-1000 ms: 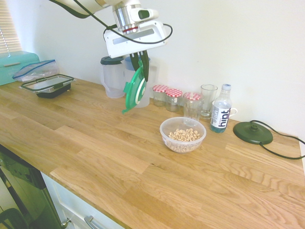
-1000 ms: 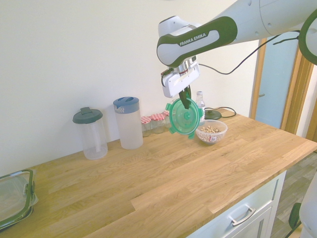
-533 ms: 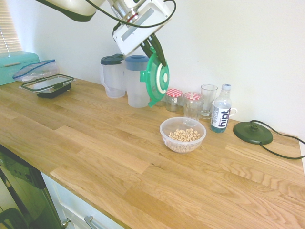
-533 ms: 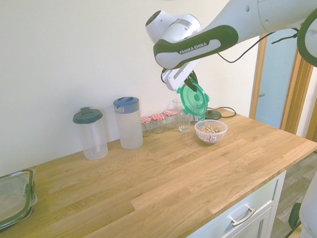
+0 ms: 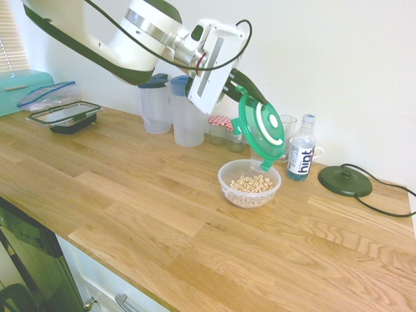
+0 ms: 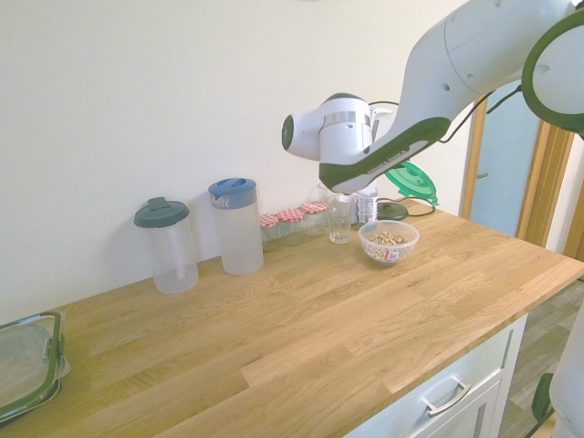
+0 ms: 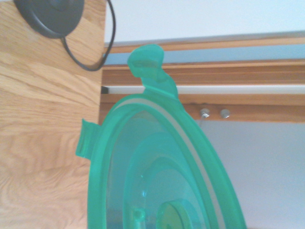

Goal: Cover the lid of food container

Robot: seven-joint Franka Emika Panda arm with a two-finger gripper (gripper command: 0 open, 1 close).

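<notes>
A white wall [image 5: 338, 52] rises behind the wooden counter [image 5: 149, 208], beside window blinds [image 5: 12, 45].

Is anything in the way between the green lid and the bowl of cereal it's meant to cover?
Nothing visible: the gripper holds the lid tilted above the bowl; the bottle stands beside the bowl, not between.

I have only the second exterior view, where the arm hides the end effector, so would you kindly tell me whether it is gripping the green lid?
Observer: Yes, the first exterior view shows the end effector closed on the green lid near its edge.
Operator: Thank you; is there any marking on the lid that I am missing?
Observer: Yes, a white ring shows on the face turned toward the first exterior camera, with the lid held steeply tilted.
</notes>
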